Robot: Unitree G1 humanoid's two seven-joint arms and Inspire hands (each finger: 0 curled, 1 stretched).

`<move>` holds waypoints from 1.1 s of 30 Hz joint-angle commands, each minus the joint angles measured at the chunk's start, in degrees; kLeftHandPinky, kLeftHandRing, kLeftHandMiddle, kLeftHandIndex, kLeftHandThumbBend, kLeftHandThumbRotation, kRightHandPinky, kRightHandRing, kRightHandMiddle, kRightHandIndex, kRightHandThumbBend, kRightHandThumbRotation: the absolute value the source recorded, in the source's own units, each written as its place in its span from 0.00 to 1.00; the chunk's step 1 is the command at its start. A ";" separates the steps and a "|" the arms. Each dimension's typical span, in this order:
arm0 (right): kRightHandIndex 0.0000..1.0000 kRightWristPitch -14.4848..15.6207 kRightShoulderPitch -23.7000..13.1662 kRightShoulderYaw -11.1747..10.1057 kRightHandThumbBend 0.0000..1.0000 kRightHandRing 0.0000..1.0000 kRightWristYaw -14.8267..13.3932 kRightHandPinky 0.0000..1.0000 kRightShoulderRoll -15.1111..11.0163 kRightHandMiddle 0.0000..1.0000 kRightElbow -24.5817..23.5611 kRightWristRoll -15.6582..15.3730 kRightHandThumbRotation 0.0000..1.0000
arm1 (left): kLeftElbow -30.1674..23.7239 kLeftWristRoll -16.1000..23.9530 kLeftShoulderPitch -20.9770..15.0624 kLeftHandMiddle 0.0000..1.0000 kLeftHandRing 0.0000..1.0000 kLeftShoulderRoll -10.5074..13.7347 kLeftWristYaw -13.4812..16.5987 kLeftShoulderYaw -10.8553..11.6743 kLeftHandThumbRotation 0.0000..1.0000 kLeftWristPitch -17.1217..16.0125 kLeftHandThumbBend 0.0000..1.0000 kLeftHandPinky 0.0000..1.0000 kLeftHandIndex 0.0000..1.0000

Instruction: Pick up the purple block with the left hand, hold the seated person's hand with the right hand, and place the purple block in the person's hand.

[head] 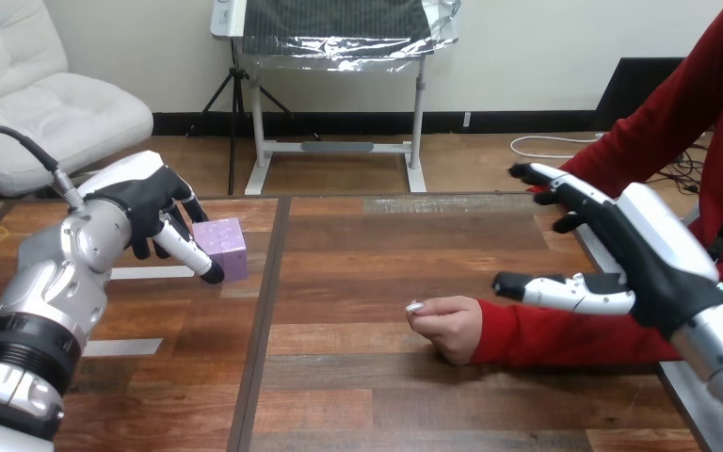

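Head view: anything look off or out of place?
Nothing spilled or damaged. The person's hand lies on the table as a closed fist, not open for the purple block.

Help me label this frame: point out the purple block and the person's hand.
purple block [232,249], head view, its front face.
person's hand [454,326], head view, back of the fist.

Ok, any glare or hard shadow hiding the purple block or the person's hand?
Head view: even light, no glare on the purple block, though the left hand covers its left edge; head view: the person's hand lies plain on the table with only a soft shadow under it.
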 commanded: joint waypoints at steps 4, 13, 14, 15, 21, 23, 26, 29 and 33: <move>0.90 -1.66 -7.51 0.97 1.00 0.87 -0.63 0.70 -4.31 0.90 3.99 -2.48 0.67 | -4.79 0.28 -1.40 0.46 0.39 2.12 -0.50 1.15 0.00 0.46 0.73 0.34 0.48; 0.89 -1.95 -10.47 3.03 1.00 0.87 1.84 0.74 -6.94 0.89 7.79 -3.68 0.58 | -5.37 -0.01 -0.90 0.46 0.39 2.30 -0.35 1.37 0.00 -0.94 0.73 0.33 0.48; 0.88 -2.00 -10.98 3.37 1.00 0.87 2.28 0.75 -7.30 0.89 8.48 -3.95 0.57 | -5.52 0.02 -0.86 0.46 0.39 2.27 -0.34 1.37 0.00 -0.83 0.73 0.33 0.48; 0.88 -2.03 -11.31 3.63 1.00 0.86 2.53 0.76 -7.53 0.88 8.94 -4.11 0.55 | -5.60 0.04 -0.84 0.45 0.38 2.26 -0.30 1.37 0.00 -0.77 0.74 0.33 0.48; 0.86 -1.11 -13.53 5.54 1.00 0.85 4.59 0.79 -9.14 0.87 11.40 -5.63 0.52 | -5.69 0.13 -0.88 0.45 0.38 2.09 -0.31 1.34 0.00 -0.28 0.74 0.32 0.48; 0.86 -0.50 -14.21 5.89 1.00 0.85 5.75 0.80 -9.35 0.87 12.16 -5.51 0.49 | -5.75 0.08 -0.87 0.45 0.38 2.06 -0.38 1.37 0.00 -0.20 0.74 0.32 0.48; 0.85 0.41 -15.14 6.37 1.00 0.84 7.10 0.80 -9.54 0.86 13.27 -5.34 0.46 | -5.86 0.03 -0.87 0.45 0.38 2.04 -0.52 1.38 0.00 -0.10 0.74 0.32 0.48; 0.84 1.71 -16.01 6.87 1.00 0.83 8.39 0.78 -9.70 0.86 14.15 -5.42 0.44 | -5.98 0.03 -0.86 0.45 0.38 2.04 -0.65 1.35 0.00 -0.04 0.74 0.32 0.48; 0.84 3.48 -17.03 7.29 1.00 0.82 9.98 0.73 -9.64 0.85 15.21 -5.20 0.40 | -6.13 0.06 -0.89 0.45 0.38 2.03 -0.89 1.30 0.00 0.17 0.73 0.32 0.48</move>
